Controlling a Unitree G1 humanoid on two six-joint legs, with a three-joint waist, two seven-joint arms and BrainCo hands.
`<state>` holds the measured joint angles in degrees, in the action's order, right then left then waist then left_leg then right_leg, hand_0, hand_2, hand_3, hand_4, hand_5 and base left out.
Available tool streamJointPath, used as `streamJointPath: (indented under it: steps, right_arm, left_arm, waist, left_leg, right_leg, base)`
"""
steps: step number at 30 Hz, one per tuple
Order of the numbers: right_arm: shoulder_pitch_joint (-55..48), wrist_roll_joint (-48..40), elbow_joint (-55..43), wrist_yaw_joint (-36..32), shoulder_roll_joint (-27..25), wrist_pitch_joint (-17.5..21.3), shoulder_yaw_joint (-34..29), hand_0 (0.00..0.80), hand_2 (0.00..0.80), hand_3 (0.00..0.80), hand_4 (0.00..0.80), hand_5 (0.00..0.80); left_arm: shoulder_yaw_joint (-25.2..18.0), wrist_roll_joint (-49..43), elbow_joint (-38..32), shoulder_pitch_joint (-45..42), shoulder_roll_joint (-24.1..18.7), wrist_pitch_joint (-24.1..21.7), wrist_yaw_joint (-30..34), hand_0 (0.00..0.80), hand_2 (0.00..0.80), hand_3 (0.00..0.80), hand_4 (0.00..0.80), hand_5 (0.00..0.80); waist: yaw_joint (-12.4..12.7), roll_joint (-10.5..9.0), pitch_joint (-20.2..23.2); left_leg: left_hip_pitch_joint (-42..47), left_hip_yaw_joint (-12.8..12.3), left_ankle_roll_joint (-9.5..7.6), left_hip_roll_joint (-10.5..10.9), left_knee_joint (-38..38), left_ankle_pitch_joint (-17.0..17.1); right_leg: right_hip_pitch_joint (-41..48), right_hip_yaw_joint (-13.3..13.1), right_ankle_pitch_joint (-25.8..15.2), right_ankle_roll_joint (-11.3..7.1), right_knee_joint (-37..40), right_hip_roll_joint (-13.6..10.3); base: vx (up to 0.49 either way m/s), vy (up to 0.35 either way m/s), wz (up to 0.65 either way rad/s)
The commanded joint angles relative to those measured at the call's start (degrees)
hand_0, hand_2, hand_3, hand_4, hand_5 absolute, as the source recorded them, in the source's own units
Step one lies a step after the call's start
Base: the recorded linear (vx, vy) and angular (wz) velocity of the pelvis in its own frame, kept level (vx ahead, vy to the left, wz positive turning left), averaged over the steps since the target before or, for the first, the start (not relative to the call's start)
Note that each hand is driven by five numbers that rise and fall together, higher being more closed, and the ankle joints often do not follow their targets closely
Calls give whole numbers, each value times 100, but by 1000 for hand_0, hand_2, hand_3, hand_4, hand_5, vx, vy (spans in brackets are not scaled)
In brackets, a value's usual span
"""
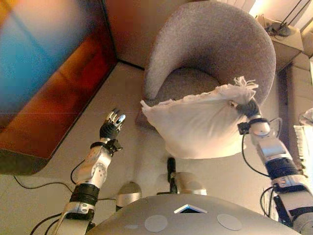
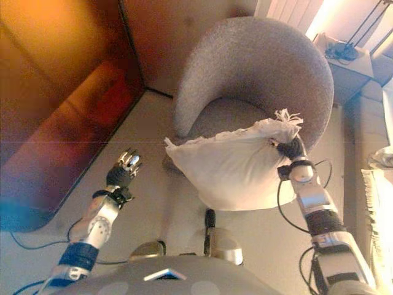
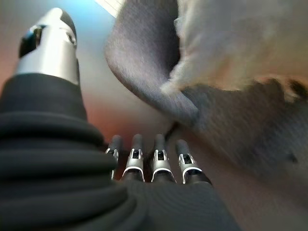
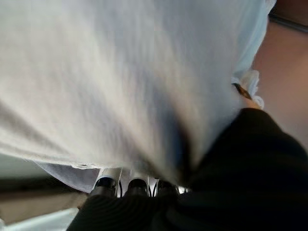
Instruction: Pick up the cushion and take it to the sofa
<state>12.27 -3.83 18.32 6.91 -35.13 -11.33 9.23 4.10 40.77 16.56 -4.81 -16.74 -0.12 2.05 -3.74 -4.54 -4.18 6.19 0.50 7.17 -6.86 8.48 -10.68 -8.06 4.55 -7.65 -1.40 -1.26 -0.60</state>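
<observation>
A white cushion with a frilled edge hangs in the air in front of a grey round armchair. My right hand is shut on the cushion's upper right corner, where the cloth bunches. In the right wrist view the cushion's cloth fills the frame over my fingers. My left hand is open and empty above the floor, left of the cushion, with straight fingers. The armchair's edge and the cushion show past them.
A dark red-brown cabinet stands at the left. A small side table with cables stands behind the armchair at the right. A pale upholstered piece runs along the right edge. Beige floor lies in front.
</observation>
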Motion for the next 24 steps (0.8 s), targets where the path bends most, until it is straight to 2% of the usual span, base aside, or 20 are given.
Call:
streamJointPath:
  steps: [1,2,4,6,8,11,13,16,18,19,21,24]
  right_arm:
    - [1223,180,-544,-25,-481,418,-317,800,800,800,800,800]
    - [1248,206,-554,-53,-535,468,-270,800,800,800,800,800]
    - [1335,199,-472,-52,-656,543,-190,800,800,800,800,800]
    - [1519,152,-319,-37,-746,555,-86,800,800,800,800,800]
    - [1927,82,-150,-56,-882,370,33,800,800,800,800,800]
    - [2231,16,-35,-26,-956,197,58,800,800,800,800,800]
    - [2360,-4,-34,-3,-970,149,48,800,800,800,800,800]
    - [2475,2,-91,-73,-984,67,6,800,800,800,800,800]
    - [2499,39,-119,-168,-963,61,-32,800,800,800,800,800]
    - [2482,88,-112,-199,-920,88,-53,800,800,800,800,800]
    - [2335,111,-171,-200,-817,138,-116,800,800,800,800,800]
    - [2047,123,-371,-158,-738,80,-231,800,800,800,800,800]
  left_arm:
    - [104,-33,-212,250,-50,-268,-263,0,0,0,0,0]
    - [127,-18,-182,302,-20,-288,-333,0,0,0,0,0]
    - [178,12,-114,403,6,-281,-420,0,0,0,0,0]
    - [233,40,-23,475,9,-300,-431,0,0,0,0,0]
    - [243,82,26,498,-78,-286,-303,0,0,0,0,0]
    - [176,124,1,495,-151,-135,-152,0,0,0,0,0]
    - [151,126,24,482,-153,-133,-35,0,0,0,0,0]
    - [109,155,54,416,-160,-200,89,0,0,0,0,0]
    - [31,153,43,393,-165,-238,169,0,0,0,0,0]
    - [-21,186,28,402,-169,-243,202,0,0,0,0,0]
    - [-55,147,9,401,-152,-243,158,0,0,0,0,0]
    - [6,78,-29,446,-175,-255,121,0,0,0,0,0]
  waist:
    - [-56,-261,430]
    - [-51,-325,430]
    - [-6,-417,422]
    - [91,-446,391]
    - [242,-392,341]
    - [467,-233,276]
    - [688,-151,228]
    - [886,-96,188]
    - [926,-83,192]
    - [902,-73,207]
    - [859,-30,231]
    - [800,-20,286]
  left_leg:
    - [-11,-74,-25,120,2350,2006]
    - [-244,-91,-41,167,2834,2019]
    - [-710,-176,-81,102,3348,1919]
    - [-1035,-221,-139,25,3290,1841]
    - [-1184,-353,-196,-192,2327,1861]
    - [-1424,-388,-143,-331,832,2098]
    - [-1715,-371,-37,-298,-177,2282]
    - [-1978,-296,11,-185,-659,2532]
    - [-2044,-298,-42,-90,-545,2365]
    - [-1964,-366,-106,-42,-446,2155]
    - [-1800,-374,-178,27,-455,1988]
    - [-1663,-438,-341,180,-347,1735]
  right_leg:
    - [-106,-90,-271,-51,-225,-363]
    - [-19,-127,-213,23,-249,-390]
    - [170,-104,-84,118,-273,-406]
    - [334,-42,11,133,-252,-395]
    - [535,-32,174,78,-203,-317]
    - [846,-125,409,-24,-96,-213]
    - [1189,-176,553,-123,84,-215]
    - [1554,-318,711,-195,152,-254]
    - [1614,-347,802,-230,68,-323]
    - [1586,-310,863,-245,-56,-393]
    - [1531,-273,927,-270,-244,-468]
    - [1432,-251,890,-356,-584,-643]
  base:
    - [246,-206,-41]
    - [239,-201,-41]
    - [199,-124,-26]
    - [179,-25,-15]
    - [207,86,-17]
    - [231,158,-7]
    - [311,169,11]
    - [255,121,-20]
    - [197,131,-8]
    - [212,163,-60]
    - [231,169,-61]
    - [221,135,-20]
